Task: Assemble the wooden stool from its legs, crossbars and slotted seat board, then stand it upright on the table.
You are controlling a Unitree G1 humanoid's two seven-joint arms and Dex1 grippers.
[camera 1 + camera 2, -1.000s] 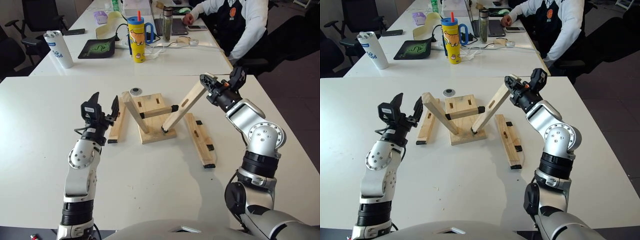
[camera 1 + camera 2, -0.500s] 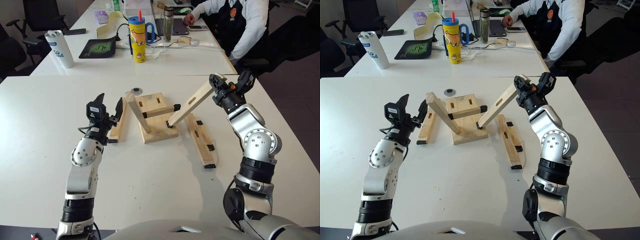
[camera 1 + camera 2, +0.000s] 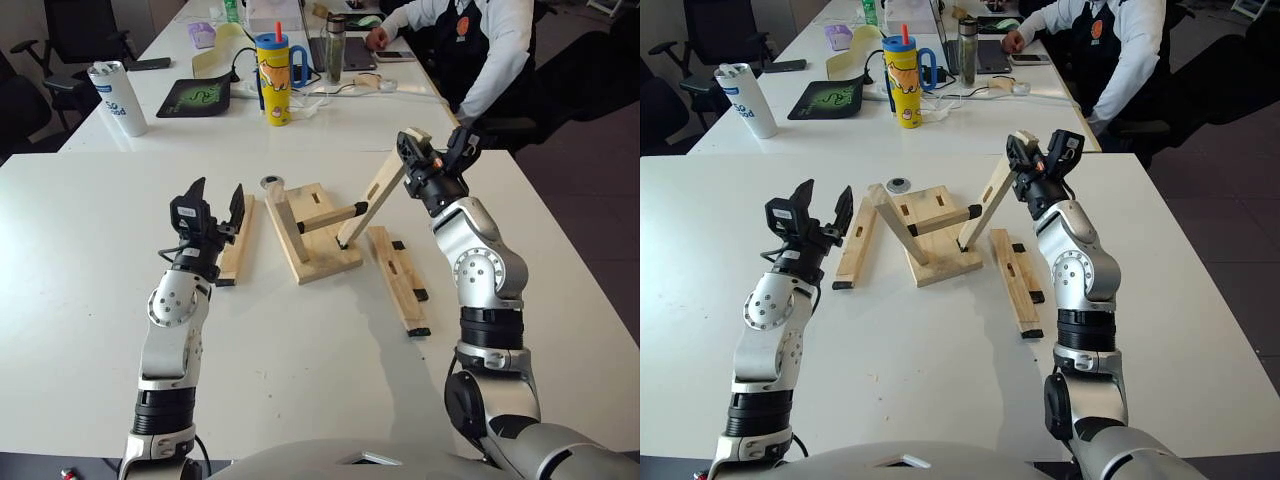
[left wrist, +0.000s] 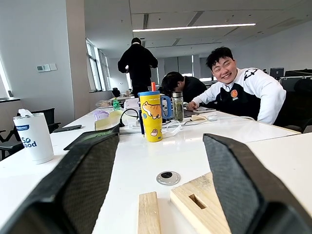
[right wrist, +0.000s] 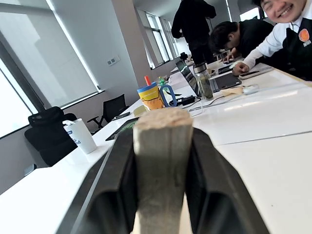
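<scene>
Right end effector (image 3: 425, 152) is clenched tight on the top end of one wooden leg (image 3: 380, 195). In the right wrist view you can see the wood squeezed between both fingers (image 5: 119, 180). That leg leans steeply, and its black-capped bottom tip sits at the right edge of the slotted seat board (image 3: 325, 258), looks like touching it.

The seat board lies flat near the middle of the table (image 3: 300, 380), slots facing up. A second leg (image 3: 289, 222) stands tilted on the board. A crossbar (image 3: 330, 216) runs from it over to the held leg, with its end right up against that leg. Can't tell if it's actually seated.

Left end effector (image 3: 216, 198) is spread wide with nothing in it, parked well above the table, short of the far end of a loose leg (image 3: 238, 240) lying flat beside the board's left side. More loose wooden parts (image 3: 400, 285) lie flat on the table just right of the board.
</scene>
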